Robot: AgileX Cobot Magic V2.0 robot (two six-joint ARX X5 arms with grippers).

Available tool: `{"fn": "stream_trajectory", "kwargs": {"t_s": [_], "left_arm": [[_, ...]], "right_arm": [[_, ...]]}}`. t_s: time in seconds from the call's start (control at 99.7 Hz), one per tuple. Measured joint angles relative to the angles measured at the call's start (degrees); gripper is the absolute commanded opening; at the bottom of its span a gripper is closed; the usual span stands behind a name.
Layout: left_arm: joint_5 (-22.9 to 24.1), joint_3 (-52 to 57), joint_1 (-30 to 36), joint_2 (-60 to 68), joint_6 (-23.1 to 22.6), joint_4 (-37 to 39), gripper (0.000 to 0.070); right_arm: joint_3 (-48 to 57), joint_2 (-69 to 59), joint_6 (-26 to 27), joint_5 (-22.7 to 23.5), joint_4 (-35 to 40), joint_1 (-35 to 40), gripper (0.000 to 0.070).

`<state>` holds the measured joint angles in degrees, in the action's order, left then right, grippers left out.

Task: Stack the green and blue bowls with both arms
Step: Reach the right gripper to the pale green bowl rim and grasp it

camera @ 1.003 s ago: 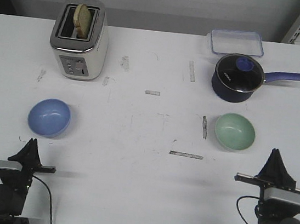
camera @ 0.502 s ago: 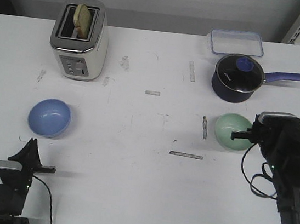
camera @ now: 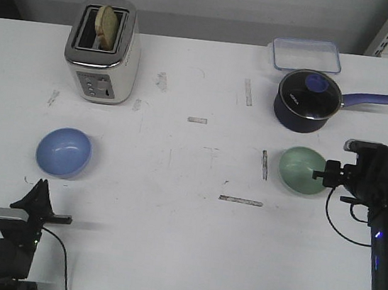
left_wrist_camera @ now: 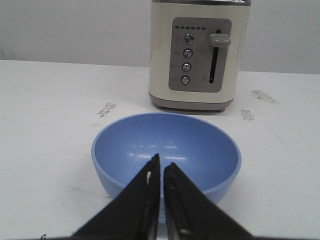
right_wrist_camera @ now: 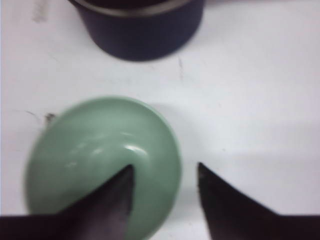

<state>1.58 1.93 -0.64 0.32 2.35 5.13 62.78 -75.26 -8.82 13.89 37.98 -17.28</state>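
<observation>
Right of centre on the scuffed white table (camera: 170, 220), the green bowl (camera: 302, 171) sits with the right gripper (right_wrist_camera: 165, 175) nearing its right rim, fingers opening. Lower left, the blue bowl (camera: 63, 151) lies beyond the left gripper (left_wrist_camera: 161, 172), its fingers pressed together. Behind stand a toaster (camera: 103, 51) holding bread, a navy saucepan (camera: 307, 100) and a clear container (camera: 304, 56) against a grey wall.

You have two bowls, one blue (camera: 63, 151), one green (camera: 302, 171); one toaster (camera: 103, 51); one saucepan (camera: 308, 100); one clear container (camera: 304, 55); two arms.
</observation>
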Motion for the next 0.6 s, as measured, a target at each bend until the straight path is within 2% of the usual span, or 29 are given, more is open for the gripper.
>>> {"fn": "stream_trajectory", "kwargs": {"t_s": [0.09,0.431,0.542,0.602], "left_arm": [[0.0,0.0,0.0,0.0,0.0,0.0,0.0001],[0.0,0.0,0.0,0.0,0.0,0.0,0.0001],[0.0,0.0,0.0,0.0,0.1,0.0,0.0001],[0.0,0.0,0.0,0.0,0.1,0.0,0.0001]], "right_arm": [[0.0,-2.8,-1.2,0.0,0.0,0.0,0.0490],[0.0,-14.7,-3.1,0.0,-1.0,0.0,0.0487],[0.0,-15.9,-3.2,0.0,-1.1,0.0,0.0473],[0.0,-15.9,-3.2,0.0,-1.9,0.0,0.0406]]}}
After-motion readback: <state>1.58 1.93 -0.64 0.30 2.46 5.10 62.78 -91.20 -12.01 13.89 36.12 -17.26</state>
